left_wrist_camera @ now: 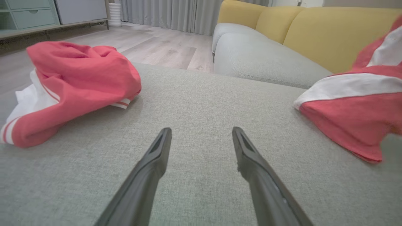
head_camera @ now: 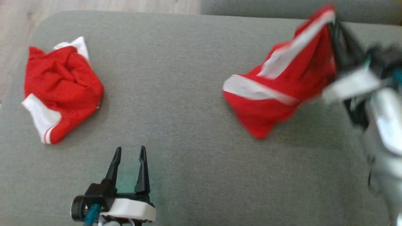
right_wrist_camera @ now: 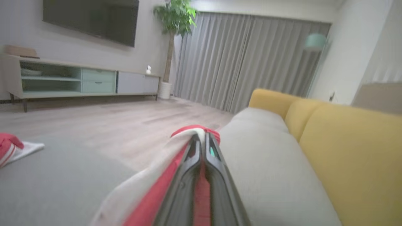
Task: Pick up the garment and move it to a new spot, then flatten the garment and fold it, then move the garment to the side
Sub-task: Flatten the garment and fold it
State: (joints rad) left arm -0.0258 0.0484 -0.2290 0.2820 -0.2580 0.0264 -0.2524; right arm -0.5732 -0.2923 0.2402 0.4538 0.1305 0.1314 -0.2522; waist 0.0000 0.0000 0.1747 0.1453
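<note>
Pick-up stage: we hold the red-and-white garment (head_camera: 282, 91) raised over the grey ottoman's (head_camera: 188, 125) right side.
Our right gripper (right_wrist_camera: 202, 138) is clamped on its top edge; our left gripper (head_camera: 129, 153) hangs spread wide and empty over the ottoman's front. We judge that relocating, flattening and folding remain.

Left gripper (head_camera: 130, 147) sits low, front left, fingers spread wide, pointing forward. Right gripper (right_wrist_camera: 201, 135) (blurry in the head view) is up at far right, fingers pinched on the garment (head_camera: 282, 91).
</note>
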